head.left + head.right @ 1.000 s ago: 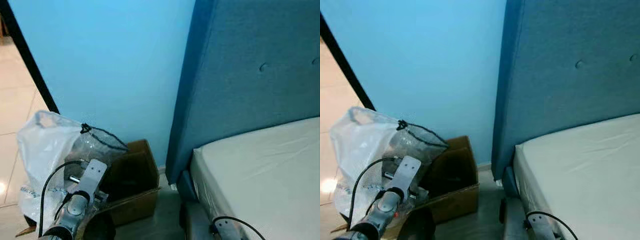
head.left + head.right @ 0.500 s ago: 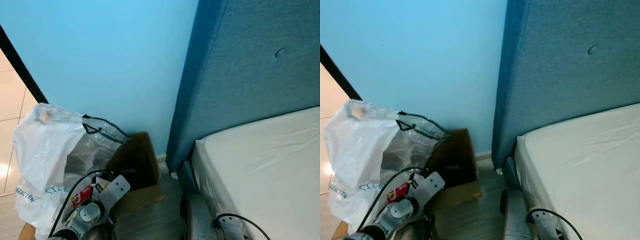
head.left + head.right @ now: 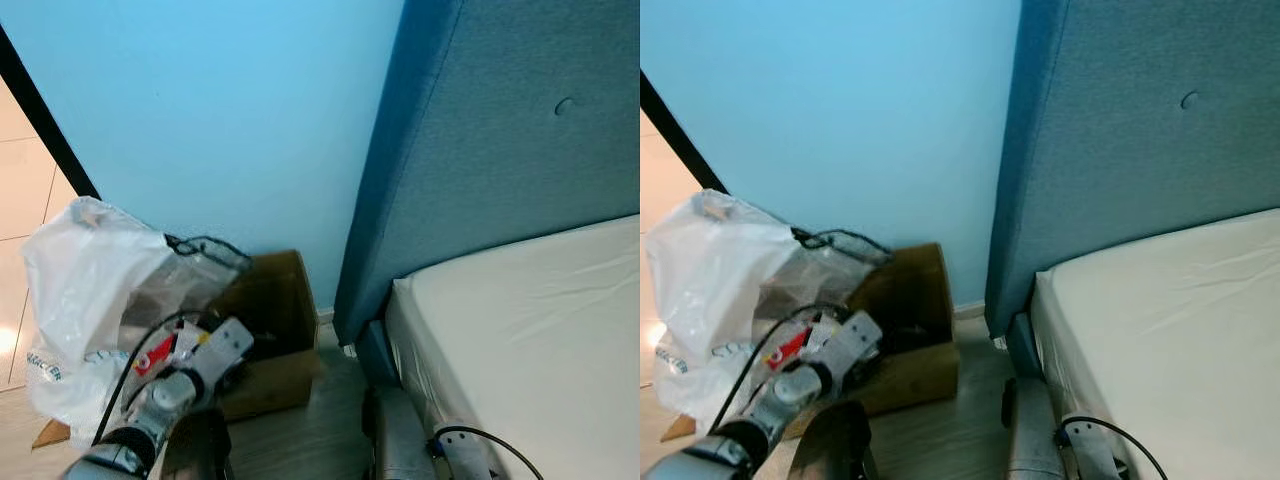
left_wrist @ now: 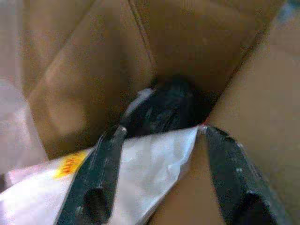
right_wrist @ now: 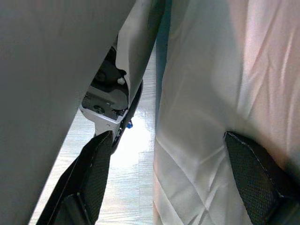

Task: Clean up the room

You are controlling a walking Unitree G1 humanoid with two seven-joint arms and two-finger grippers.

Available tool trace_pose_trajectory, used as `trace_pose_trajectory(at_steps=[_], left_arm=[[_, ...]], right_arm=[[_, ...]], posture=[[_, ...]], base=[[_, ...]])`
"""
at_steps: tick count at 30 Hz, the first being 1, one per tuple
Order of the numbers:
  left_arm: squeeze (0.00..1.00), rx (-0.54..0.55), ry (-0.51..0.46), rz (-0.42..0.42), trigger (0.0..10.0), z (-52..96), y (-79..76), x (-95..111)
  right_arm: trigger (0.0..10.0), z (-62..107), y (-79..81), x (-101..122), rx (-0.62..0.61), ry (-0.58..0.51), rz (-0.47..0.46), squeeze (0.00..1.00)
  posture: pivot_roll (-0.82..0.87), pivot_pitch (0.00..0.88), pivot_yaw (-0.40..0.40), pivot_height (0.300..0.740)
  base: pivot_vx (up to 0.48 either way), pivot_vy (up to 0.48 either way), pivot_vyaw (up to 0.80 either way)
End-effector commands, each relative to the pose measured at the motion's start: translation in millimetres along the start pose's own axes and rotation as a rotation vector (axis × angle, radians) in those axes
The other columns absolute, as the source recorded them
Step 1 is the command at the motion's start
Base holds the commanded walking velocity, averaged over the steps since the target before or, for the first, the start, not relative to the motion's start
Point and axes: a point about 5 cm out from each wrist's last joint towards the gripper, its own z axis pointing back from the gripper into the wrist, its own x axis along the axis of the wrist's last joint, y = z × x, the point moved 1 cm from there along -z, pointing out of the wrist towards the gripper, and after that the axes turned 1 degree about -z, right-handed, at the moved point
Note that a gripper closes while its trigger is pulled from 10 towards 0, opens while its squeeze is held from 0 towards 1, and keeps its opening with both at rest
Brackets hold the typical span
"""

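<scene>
Left gripper [image 4: 159,140] sits at the mouth of the cardboard box [image 3: 275,330] by the blue wall [image 3: 220,130], fingers [image 4: 101,183] spread apart with a white wrapper [image 4: 140,173] lying between them — whether the pads actually pinch it I can't tell, looks more loose than gripped. Wrapper has a yellow-red print at one edge. Below it in the box bottom lies a crumpled black thing [image 4: 164,110], probably trash already dropped.

To do this step well: keep the wrist over the box opening, let the wrapper fall clear of the box wall, not onto the white plastic bag [image 3: 80,290] beside it.

Right gripper [image 5: 164,154] hangs idle beside the bed [image 3: 530,340], fingers apart, empty, between mattress fabric and a grey panel.

Hard to read: the black item's identity, box depth, and the red-white scrap [image 3: 155,352] near the left wrist — it may be the same wrapper. Right arm is cut off at the frame edge.
</scene>
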Motion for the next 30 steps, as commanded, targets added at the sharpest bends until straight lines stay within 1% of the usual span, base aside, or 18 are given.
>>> trace_pose_trajectory(at_steps=[1,2,4,5,7,8,10,15,18,19,22,23,24,25,26,27,28,30], left_arm=[[1.0,-0.096,-0.09,0.038,10.0,-0.7,-1.6,13],[1.0,-0.096,-0.09,0.038,10.0,-0.7,-1.6,13],[1.0,-0.226,-0.165,0.063,10.0,-0.3,-3.0,28],[1.0,-0.226,-0.165,0.063,10.0,-0.3,-3.0,28],[1.0,-0.398,-0.172,0.036,10.0,6.4,-10.2,31],[1.0,-0.398,-0.172,0.036,10.0,6.4,-10.2,31],[1.0,-0.499,-0.159,-0.002,10.0,13.2,-13.7,30],[1.0,-0.536,-0.156,-0.032,10.0,19.2,-7.5,32],[1.0,-0.541,-0.194,-0.034,10.0,24.6,2.7,43],[0.0,-0.544,-0.262,0.002,10.0,29.6,9.2,57],[0.0,-0.489,-0.52,0.13,10.0,45.2,28.4,98],[0.0,-0.467,-0.561,0.164,10.0,47.2,32.7,103],[0.0,-0.467,-0.561,0.164,10.0,47.2,32.7,103],[0.0,-0.423,-0.608,0.232,10.0,48.1,37.3,105],[0.0,-0.42,-0.619,0.294,10.0,49.0,32.0,97],[0.0,-0.42,-0.619,0.294,10.0,49.0,32.0,97],[0.0,-0.417,-0.626,0.337,10.0,49.7,27.9,91],[0.0,-0.417,-0.626,0.337,10.0,49.7,27.9,91]], right_arm=[[10.0,4.1,-9.7,-21,-0.051,0.111,-0.023,0.0],[10.0,4.1,-9.7,-21,-0.051,0.111,-0.023,0.0],[10.0,0.5,-8.5,-9,-0.051,0.091,-0.025,0.0],[10.0,0.5,-8.5,-9,-0.051,0.091,-0.025,0.0],[10.0,-2.0,-8.5,2,-0.051,0.075,-0.026,0.0],[10.0,-2.0,-8.5,2,-0.051,0.075,-0.026,0.0],[10.0,-3.4,-8.9,8,-0.052,0.066,-0.025,0.0],[10.0,-4.5,-11.3,15,-0.059,0.053,-0.031,0.0],[10.0,-5.3,-13.6,22,-0.067,0.042,-0.04,0.0],[10.0,-5.7,-14.4,25,-0.067,0.032,-0.053,0.0],[10.0,-7.2,-12.4,34,-0.048,0.001,-0.084,0.0],[10.0,-7.6,-11.3,35,-0.042,-0.003,-0.091,0.0],[10.0,-7.6,-11.3,35,-0.042,-0.003,-0.091,0.0],[10.0,-8.6,-8.2,38,-0.028,-0.007,-0.108,0.0],[10.0,-9.7,-3.2,42,-0.003,-0.021,-0.117,0.0],[10.0,-9.7,-3.2,42,-0.003,-0.021,-0.117,0.0],[10.0,-10.4,0.3,45,0.015,-0.032,-0.123,0.0],[10.0,-10.4,0.3,45,0.015,-0.032,-0.123,0.0]], posture=[[-0.15,0.207,-0.039,0.511],[-0.15,0.207,-0.039,0.511],[-0.14,0.178,-0.037,0.511],[-0.14,0.178,-0.037,0.511],[-0.13,0.136,-0.04,0.511],[-0.13,0.136,-0.04,0.511],[-0.12,0.118,-0.043,0.511],[-0.1,0.082,-0.044,0.511],[-0.1,0.066,-0.045,0.511],[-0.09,0.051,-0.046,0.511],[-0.08,0.025,-0.042,0.511],[-0.08,0.025,-0.042,0.511],[-0.08,0.025,-0.042,0.511],[-0.07,0.013,-0.039,0.511],[-0.07,0.003,-0.036,0.516],[-0.07,0.003,-0.036,0.516],[-0.07,0.003,-0.036,0.521],[-0.07,0.003,-0.036,0.521]], base=[[0.0,0.0,0.0],[0.0,0.0,0.0],[0.0,0.0,0.0],[0.0,0.0,0.0],[0.0,0.0,0.0],[0.0,0.0,0.0],[0.0,0.0,0.0],[0.0,0.0,0.0],[0.0,0.0,0.0],[0.0,0.0,0.0],[0.0,0.0,0.0],[0.0,0.0,0.0],[0.0,0.0,0.0],[0.0,0.0,0.0],[0.0,0.0,0.0],[0.0,0.0,0.0],[0.0,0.0,0.0],[0.0,0.0,0.0]])
